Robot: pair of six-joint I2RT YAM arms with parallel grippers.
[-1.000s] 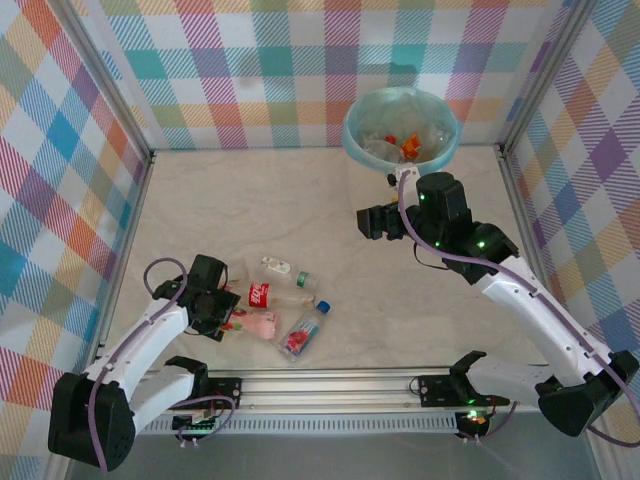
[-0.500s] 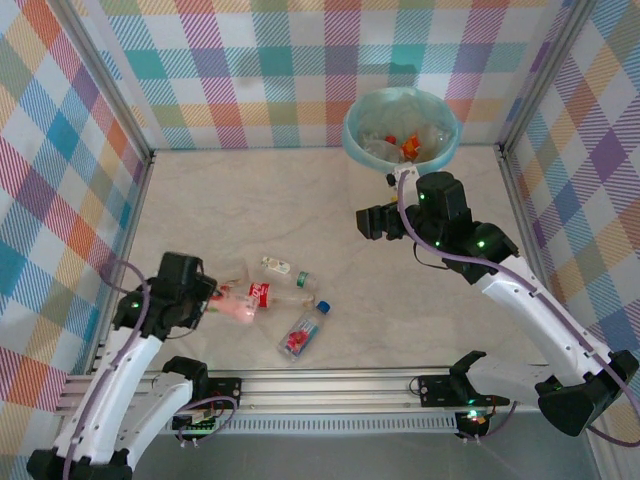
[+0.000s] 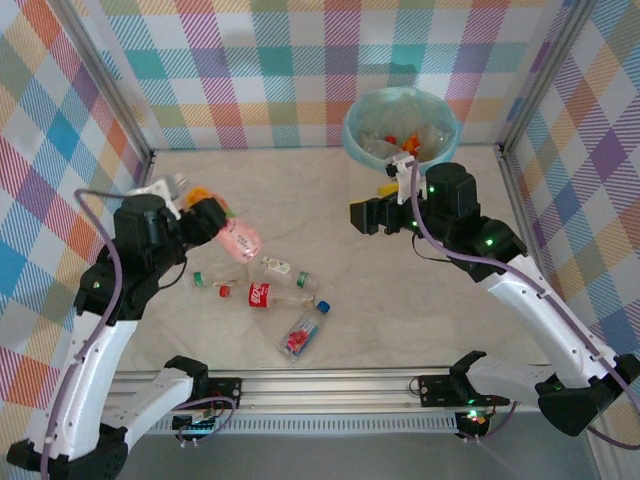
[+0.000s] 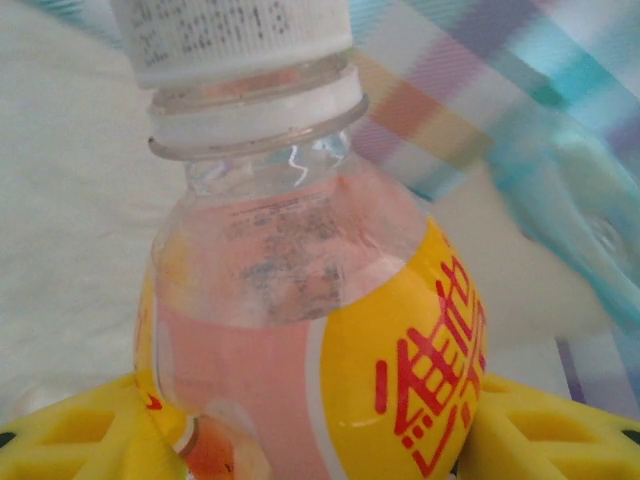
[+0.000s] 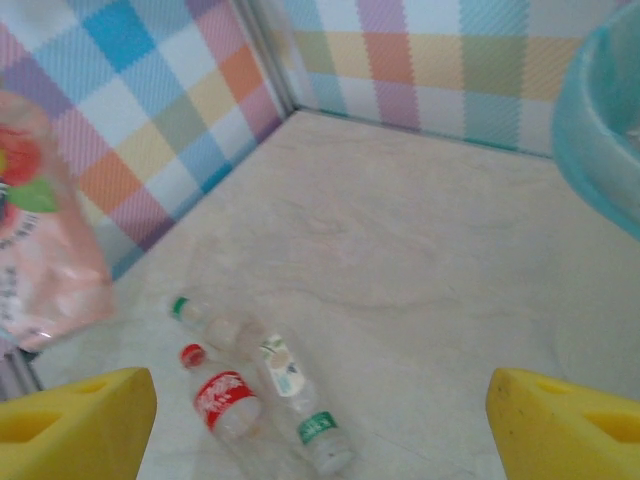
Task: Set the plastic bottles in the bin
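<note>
Raised off the bench since a second ago, the pink bottle is hanging clenched in the left fingers, apart from four bottles lying mid-bench, while the right fingers are hovering released near the bin.

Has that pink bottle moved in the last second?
Yes. The pink bottle, clamped in the left pincer, has risen off the table and gone farther from the front rail.
</note>
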